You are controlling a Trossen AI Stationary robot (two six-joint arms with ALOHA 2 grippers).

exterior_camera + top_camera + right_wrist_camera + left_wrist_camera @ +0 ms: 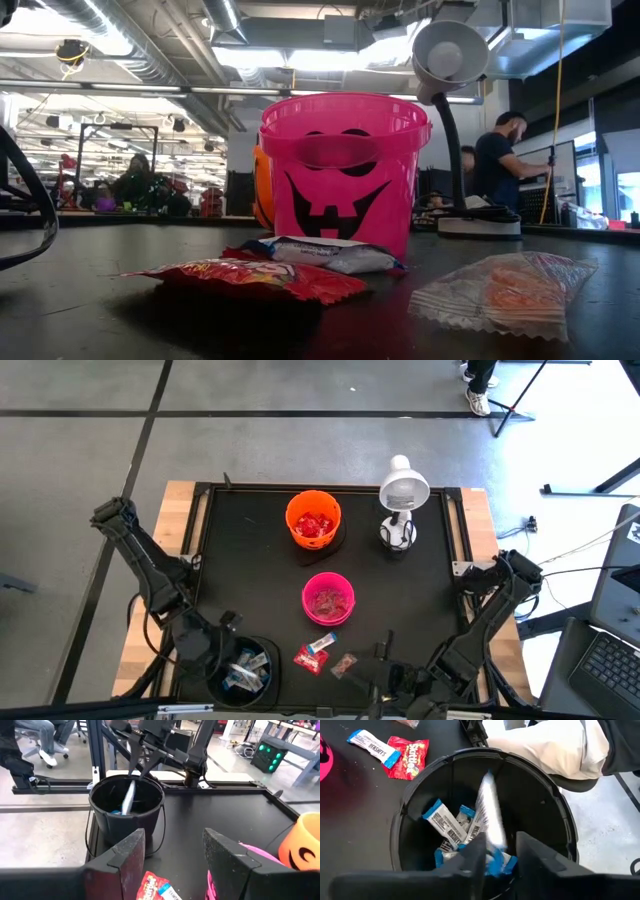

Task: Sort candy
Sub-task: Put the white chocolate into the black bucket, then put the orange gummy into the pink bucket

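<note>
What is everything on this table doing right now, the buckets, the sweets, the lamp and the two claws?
Black bucket: upright, holds blue-and-white bars.
Falling bar: dropping into the black bucket.
Left gripper: open over that bucket.
Right gripper: open, empty, above the table.
Orange bucket: upright, red sweets inside.
Pink bucket: upright, pinkish sweets inside.
Three loose sweets: lying flat on the table.
Lamp: standing.

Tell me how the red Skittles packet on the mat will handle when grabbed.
The flat red Skittles packet looks crinkly and floppy, so it will probably bend between the jaws. Its glossy wrapper may slip. The blue-and-white bar seems to overlap it and may shift.
</note>
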